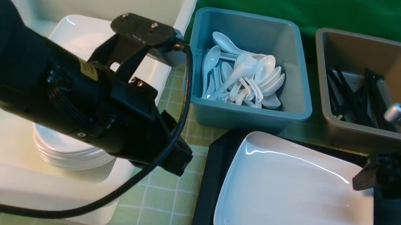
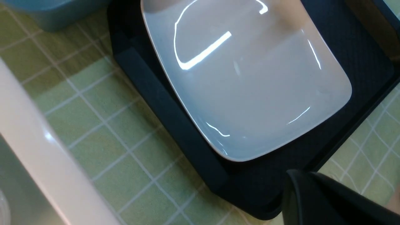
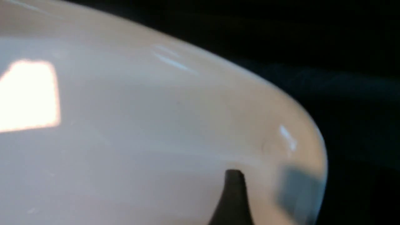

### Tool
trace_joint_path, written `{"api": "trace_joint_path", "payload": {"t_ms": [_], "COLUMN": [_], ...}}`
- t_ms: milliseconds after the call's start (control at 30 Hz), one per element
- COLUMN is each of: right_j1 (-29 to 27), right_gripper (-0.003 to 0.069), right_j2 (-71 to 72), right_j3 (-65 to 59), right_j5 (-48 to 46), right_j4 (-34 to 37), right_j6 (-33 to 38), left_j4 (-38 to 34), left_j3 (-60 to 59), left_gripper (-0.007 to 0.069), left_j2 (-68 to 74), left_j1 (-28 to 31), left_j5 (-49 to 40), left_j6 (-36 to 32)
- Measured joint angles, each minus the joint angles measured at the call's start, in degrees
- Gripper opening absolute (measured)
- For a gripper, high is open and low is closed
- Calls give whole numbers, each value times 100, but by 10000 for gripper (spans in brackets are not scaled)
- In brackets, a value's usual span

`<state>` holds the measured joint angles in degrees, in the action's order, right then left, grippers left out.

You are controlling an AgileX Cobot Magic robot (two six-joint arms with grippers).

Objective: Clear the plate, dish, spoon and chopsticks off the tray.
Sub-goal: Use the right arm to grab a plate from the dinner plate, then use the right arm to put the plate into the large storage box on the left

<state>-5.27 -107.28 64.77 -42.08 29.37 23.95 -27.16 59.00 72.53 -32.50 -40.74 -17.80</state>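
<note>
Only the plate (image 1: pixel 297 198) lies on the tray (image 1: pixel 208 193); no dish, spoon or chopsticks show there, so those look cleared and the plate is what remains. The right gripper (image 1: pixel 362 181) sits at the plate's right rim, one finger (image 3: pixel 232 193) over its inner surface; it is open, not gripping yet. The left gripper (image 1: pixel 177 160), closed with nothing in it, hangs left of the tray. Beyond the tray, a blue tub (image 1: pixel 239 119) holds spoons (image 1: pixel 242 75), a brown tub (image 1: pixel 355 137) black sticks (image 1: pixel 350 95).

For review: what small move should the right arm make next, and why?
Probably pinch the plate at its right rim with the right gripper: only the plate shows on the tray, and a fingertip sits over that rim.
</note>
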Motion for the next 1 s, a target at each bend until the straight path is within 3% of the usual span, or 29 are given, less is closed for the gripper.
{"api": "trace_joint_path", "payload": {"t_ms": [200,267,333,400,733,1000], "right_j1": [31,176,263,427,531,590], "right_gripper": [485,396,360,245,216,66], "right_j2": [-144,-173,-181,-194,-70,1419], "right_j3": [26,26,26,26,3,-23], "right_j5": [125,265,293,454,185,-408], "right_j4": [266,299,299,298,334,231], "right_j6": [389,503,571,717,734,760], "left_j4": [33,33,33,39,178,1132], "left_j3": [0,0,0,0,0,0], "left_gripper": [-16,-16,-16,-16,-16,-16], "left_j2": [7,14,20,27,43,43], "left_j1": [0,0,0,0,0,0], "left_j5": [25,57,70,70,64,64], "left_j6": [41,44,44,84,145,898]}}
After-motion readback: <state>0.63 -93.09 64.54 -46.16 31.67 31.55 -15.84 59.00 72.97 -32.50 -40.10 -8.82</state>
